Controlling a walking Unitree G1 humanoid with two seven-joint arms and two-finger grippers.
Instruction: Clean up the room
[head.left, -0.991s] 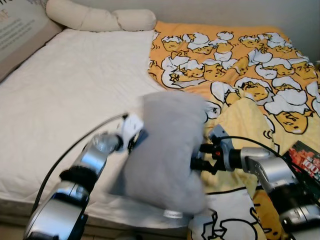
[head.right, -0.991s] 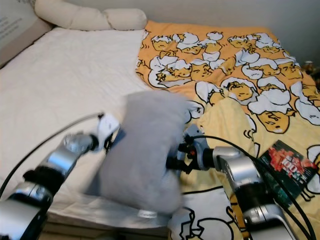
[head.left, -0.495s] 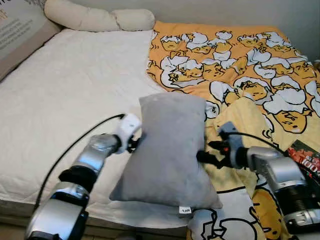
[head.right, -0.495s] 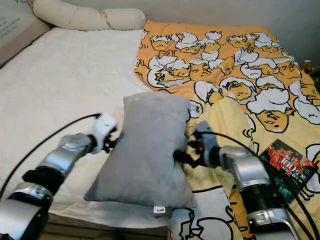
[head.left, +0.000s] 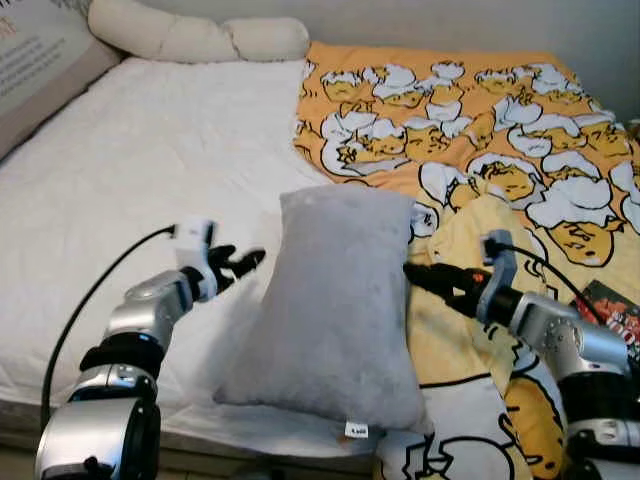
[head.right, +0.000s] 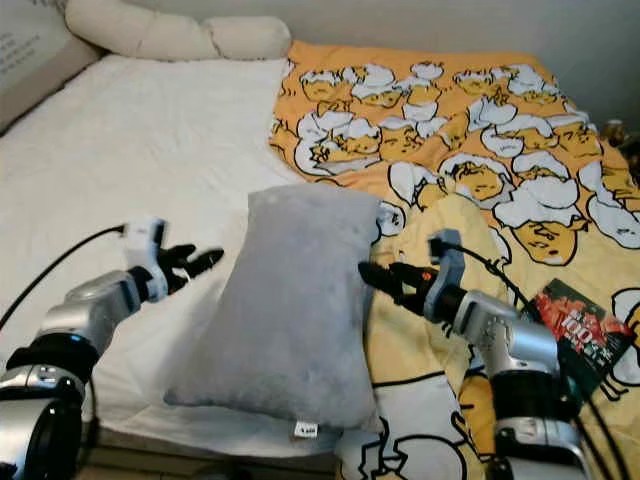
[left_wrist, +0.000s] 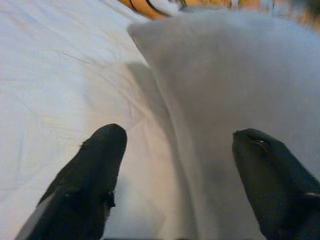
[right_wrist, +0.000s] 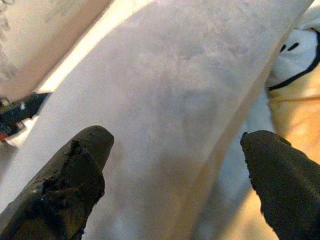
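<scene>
A plump grey fabric pillow (head.left: 340, 300) lies on the near part of the white quilted mattress (head.left: 130, 170), its right edge overlapping the yellow blanket printed with cartoon egg figures (head.left: 480, 130). My left gripper (head.left: 243, 264) hovers just left of the pillow, fingers spread wide, holding nothing. My right gripper (head.left: 425, 278) sits at the pillow's right edge, fingers also wide apart and empty. A dark red-covered book (head.left: 612, 312) lies on the blanket at the far right.
</scene>
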